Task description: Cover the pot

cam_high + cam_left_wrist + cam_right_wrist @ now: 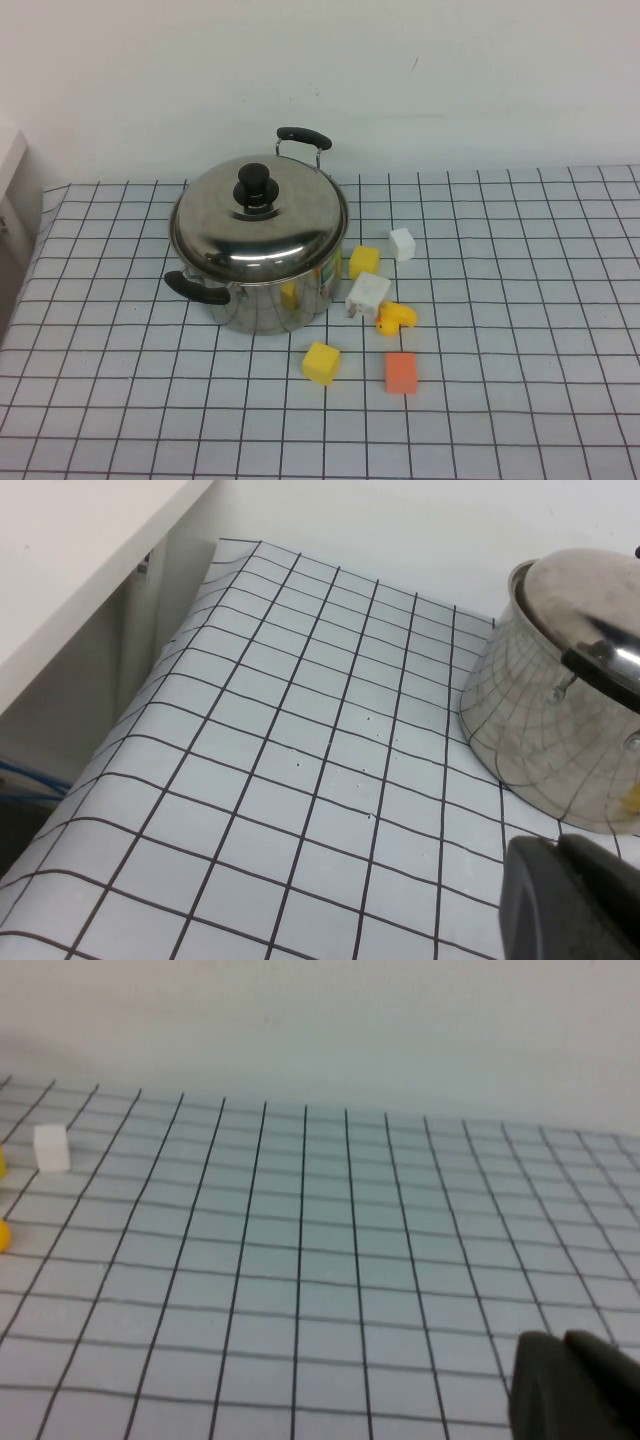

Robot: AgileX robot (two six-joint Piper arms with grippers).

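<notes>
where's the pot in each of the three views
High view: the pot sits left of centre, lid on it, coloured blocks to its right.
Left wrist view: at the right edge, by the left gripper.
Right wrist view: not in it; right gripper raised.
Shared landmark: the grid tablecloth.

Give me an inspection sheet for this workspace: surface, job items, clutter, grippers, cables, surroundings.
Surface: white tablecloth with black grid, flat.
Job's things: large shiny stainless-steel pot with black loop handles; domed steel lid with black knob already on it.
Clutter: two yellow blocks, two white blocks, orange block, small yellow toy, right of the pot.
Grippers: left gripper and right gripper show only at their wrist views' edges, above the cloth, holding nothing seen.
Cables: blue cable at the lower left of the left wrist view.
Surroundings: plain white wall.
</notes>
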